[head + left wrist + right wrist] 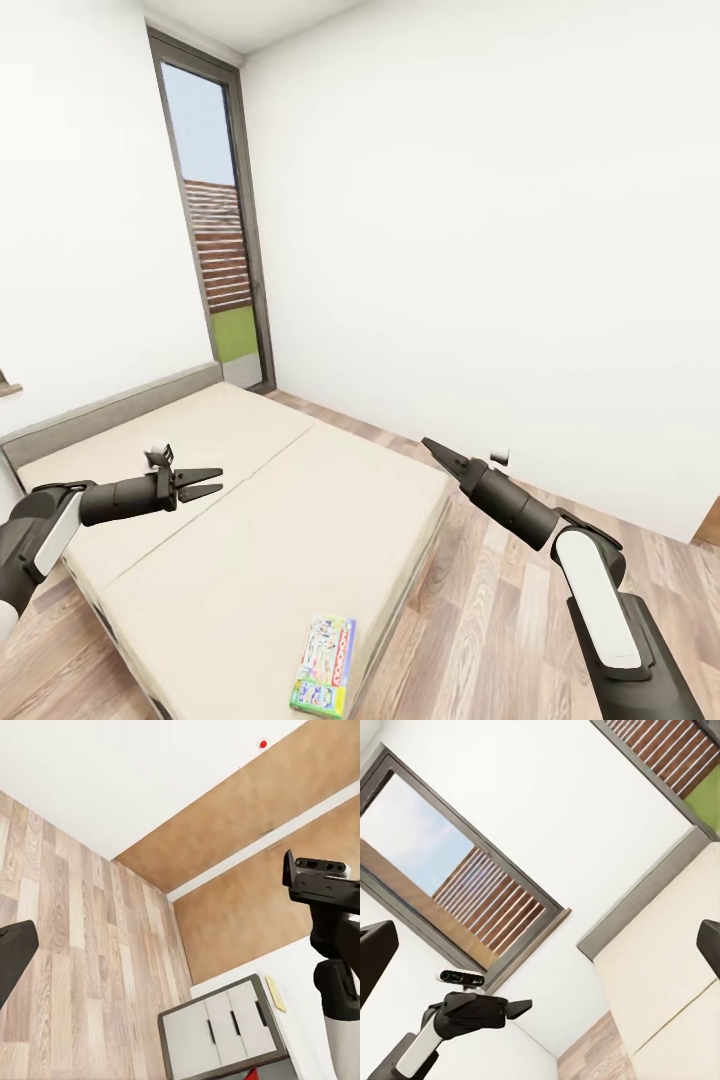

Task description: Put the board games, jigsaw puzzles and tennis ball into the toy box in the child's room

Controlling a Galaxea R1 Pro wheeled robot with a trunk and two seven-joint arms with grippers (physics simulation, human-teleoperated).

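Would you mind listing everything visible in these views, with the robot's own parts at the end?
bed: one, beige mattress with a grey headboard, centre of the head view.
board game: one, a colourful box, lying flat near the bed's near corner.
windows: two, a tall, dark-framed one in the room's corner beyond the bed, another on the wall left of the headboard.
floor: light wood planks, right of the bed.
cabinet: one, grey with dark edges, seen from the left wrist.
left tool: black, open, over the bed.
right tool: black; looks closed from the head, fingers spread at the right wrist picture's edges, so uncertain.
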